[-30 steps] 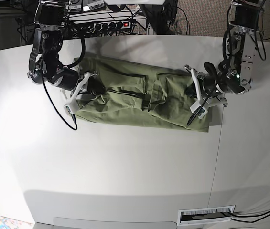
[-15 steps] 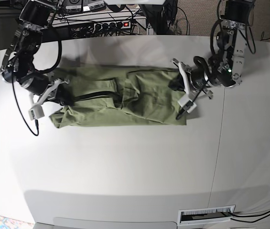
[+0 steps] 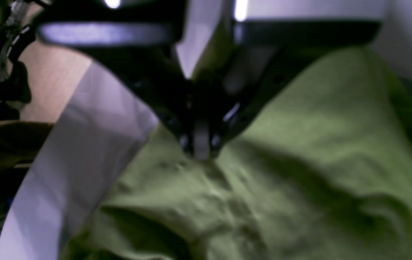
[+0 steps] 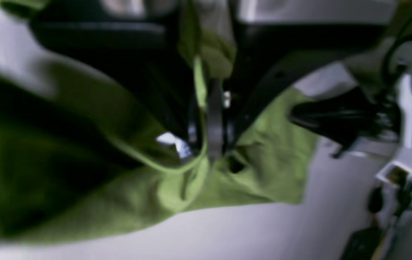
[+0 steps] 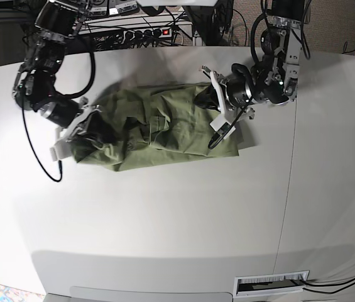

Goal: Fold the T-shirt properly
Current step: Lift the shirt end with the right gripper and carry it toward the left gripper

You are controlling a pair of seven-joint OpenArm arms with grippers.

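Lying bunched on the white table (image 5: 164, 214), the T-shirt (image 5: 158, 129) is pinched by the left gripper (image 5: 218, 119) and, seemingly, the right gripper (image 5: 80, 129), both arms low

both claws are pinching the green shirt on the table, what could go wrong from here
1. The T-shirt lies bunched and wrinkled between the two arms, so a fold made now would likely trap creases.
2. The left claw is shut on only a small pinch of cloth; a hard pull might let it slip free.
3. The right claw holds a gathered hem with cloth draped over it, so fabric could snag or drag when it opens.
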